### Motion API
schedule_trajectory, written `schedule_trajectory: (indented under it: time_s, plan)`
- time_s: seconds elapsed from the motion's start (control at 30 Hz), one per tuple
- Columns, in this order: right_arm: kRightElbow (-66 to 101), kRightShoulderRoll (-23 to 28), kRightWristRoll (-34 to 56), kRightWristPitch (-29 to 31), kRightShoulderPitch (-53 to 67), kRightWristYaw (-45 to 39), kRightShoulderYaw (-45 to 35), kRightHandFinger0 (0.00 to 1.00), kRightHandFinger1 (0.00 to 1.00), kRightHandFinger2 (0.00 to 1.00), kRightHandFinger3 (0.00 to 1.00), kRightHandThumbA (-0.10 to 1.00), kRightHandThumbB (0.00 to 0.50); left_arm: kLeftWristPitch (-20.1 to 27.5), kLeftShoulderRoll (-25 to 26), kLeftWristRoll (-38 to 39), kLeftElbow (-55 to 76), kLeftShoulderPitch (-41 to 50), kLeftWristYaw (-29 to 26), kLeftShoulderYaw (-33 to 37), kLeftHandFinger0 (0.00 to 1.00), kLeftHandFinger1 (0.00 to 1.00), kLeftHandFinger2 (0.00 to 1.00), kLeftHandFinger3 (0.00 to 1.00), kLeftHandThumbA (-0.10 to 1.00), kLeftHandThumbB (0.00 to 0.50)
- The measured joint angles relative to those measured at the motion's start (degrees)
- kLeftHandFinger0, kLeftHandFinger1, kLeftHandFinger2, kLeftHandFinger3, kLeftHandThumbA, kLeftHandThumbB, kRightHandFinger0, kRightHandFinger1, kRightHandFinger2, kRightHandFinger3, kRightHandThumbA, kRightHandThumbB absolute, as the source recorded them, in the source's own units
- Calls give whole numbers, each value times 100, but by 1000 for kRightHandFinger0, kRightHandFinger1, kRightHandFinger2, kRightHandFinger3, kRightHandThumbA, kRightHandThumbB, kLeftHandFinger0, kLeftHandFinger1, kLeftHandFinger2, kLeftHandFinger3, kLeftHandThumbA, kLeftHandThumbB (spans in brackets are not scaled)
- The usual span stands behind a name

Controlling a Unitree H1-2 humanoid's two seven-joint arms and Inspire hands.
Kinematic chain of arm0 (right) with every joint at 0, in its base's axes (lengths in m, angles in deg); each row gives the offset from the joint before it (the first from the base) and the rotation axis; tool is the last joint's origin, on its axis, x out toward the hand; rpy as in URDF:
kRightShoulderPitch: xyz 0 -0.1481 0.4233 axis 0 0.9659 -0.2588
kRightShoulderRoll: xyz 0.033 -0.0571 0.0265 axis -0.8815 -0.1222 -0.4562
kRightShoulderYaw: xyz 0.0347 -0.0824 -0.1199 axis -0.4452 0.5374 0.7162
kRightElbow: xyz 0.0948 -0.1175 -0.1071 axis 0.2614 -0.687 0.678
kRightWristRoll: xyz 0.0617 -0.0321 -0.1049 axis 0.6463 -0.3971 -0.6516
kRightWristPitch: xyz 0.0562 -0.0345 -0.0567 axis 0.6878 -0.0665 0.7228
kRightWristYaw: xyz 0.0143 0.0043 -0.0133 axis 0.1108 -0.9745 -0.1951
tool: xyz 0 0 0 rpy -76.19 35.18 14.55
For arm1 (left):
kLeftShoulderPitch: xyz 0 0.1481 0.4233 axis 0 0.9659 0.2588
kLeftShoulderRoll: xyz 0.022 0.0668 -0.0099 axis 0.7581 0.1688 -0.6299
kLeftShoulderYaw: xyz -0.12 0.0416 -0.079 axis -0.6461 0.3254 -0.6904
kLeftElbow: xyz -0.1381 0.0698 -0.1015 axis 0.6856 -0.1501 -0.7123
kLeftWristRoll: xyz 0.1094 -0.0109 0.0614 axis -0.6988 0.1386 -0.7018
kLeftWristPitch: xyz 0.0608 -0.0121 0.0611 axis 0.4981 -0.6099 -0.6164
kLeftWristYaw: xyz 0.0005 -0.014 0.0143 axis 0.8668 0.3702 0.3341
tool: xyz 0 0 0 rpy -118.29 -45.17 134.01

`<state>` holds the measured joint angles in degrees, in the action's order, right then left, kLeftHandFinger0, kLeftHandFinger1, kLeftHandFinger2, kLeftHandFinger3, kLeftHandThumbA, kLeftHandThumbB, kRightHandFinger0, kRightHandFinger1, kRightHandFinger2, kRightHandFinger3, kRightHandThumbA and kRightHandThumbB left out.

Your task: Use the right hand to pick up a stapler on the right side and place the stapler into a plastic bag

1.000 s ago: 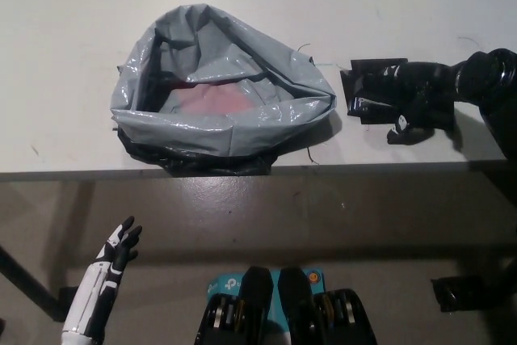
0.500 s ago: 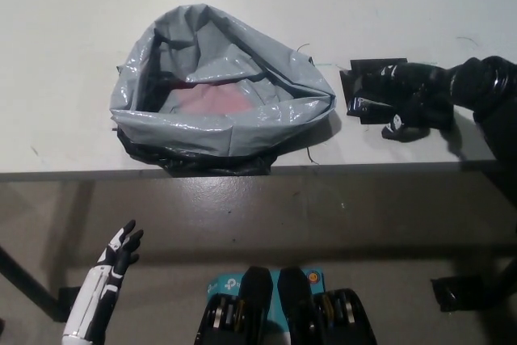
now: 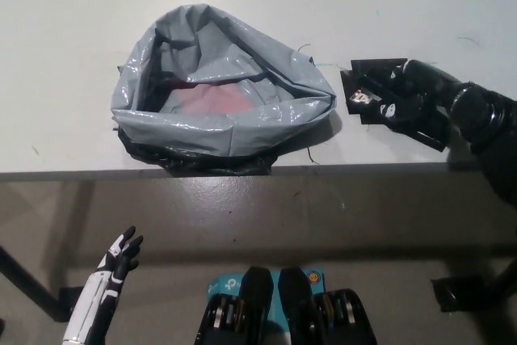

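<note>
A black stapler lies on the white table at the right, just right of the grey plastic bag. My black right hand reaches in from the right and covers the stapler's right part, its fingers curled down around it. A metal glint shows at the stapler's left end. The bag stands open, mouth up, near the table's front edge, with something pinkish showing inside. My white left hand hangs low at the lower left, below the table edge, fingers apart and holding nothing.
The table's front edge runs across the picture just below the bag and the stapler. Beneath it is a brown floor. A dark object sits on the floor at the lower right.
My right wrist has moved toward the table's front edge and the hand has turned, closing its fingers over the stapler. The left hand has sunk slightly. The bag has not moved.
</note>
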<state>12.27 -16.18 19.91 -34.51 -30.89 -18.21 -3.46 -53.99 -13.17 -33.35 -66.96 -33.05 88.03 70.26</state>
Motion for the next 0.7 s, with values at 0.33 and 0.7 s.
schedule_trajectory:
  time_s: [0.33, 0.7]
  plan:
    - [-394, -238, 554, -90, 73, 81, -1245, 0, 226, 567, 166, 353, 233, -1, 39, 0, -1, 4, 1, -2, 1000, 1000, 1000, 1000, 1000, 4]
    - [-1105, -305, 1765, -359, 32, -240, -3463, 0, 89, 468, 463, 854, 180, -6, 38, -2, -11, 31, 0, -2, 1000, 1000, 1000, 1000, 1000, 0]
